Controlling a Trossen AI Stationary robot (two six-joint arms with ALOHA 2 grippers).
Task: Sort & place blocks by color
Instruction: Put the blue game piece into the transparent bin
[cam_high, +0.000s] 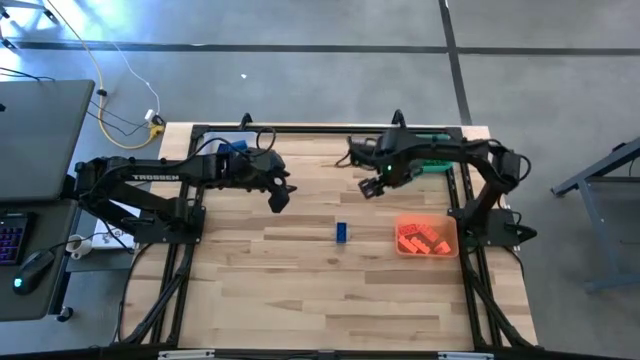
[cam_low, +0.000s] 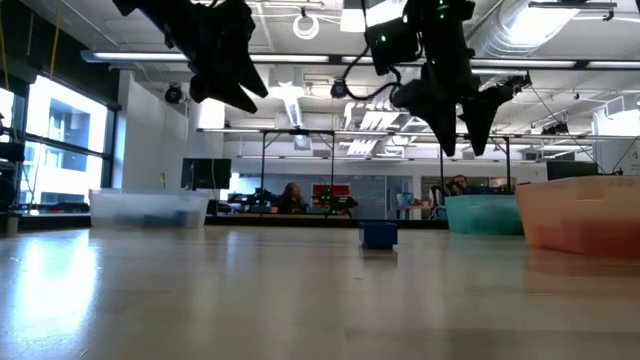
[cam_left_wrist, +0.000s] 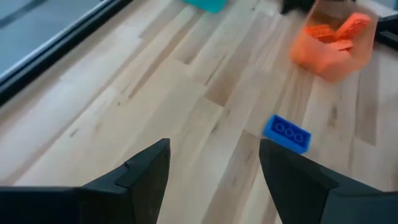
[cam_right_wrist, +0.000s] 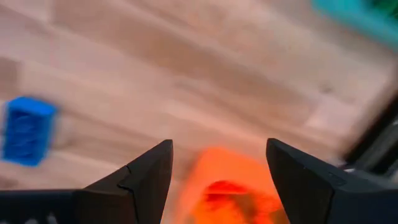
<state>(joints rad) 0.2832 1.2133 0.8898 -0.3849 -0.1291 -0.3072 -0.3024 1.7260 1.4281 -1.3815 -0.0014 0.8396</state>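
The tabletop (cam_high: 300, 290) carries three bins: the orange bin (cam_high: 428, 238) of red-orange blocks (cam_high: 420, 238), the green bin (cam_high: 432, 160) largely hidden under the right arm, and the clear bin (cam_low: 148, 208), which holds blue blocks. Both tools hang raised, fingers spread and empty: left tool (cam_high: 279, 198), right tool (cam_high: 374, 186). One blue block (cam_high: 341, 232) lies alone between them; both arms reaching for it could collide.
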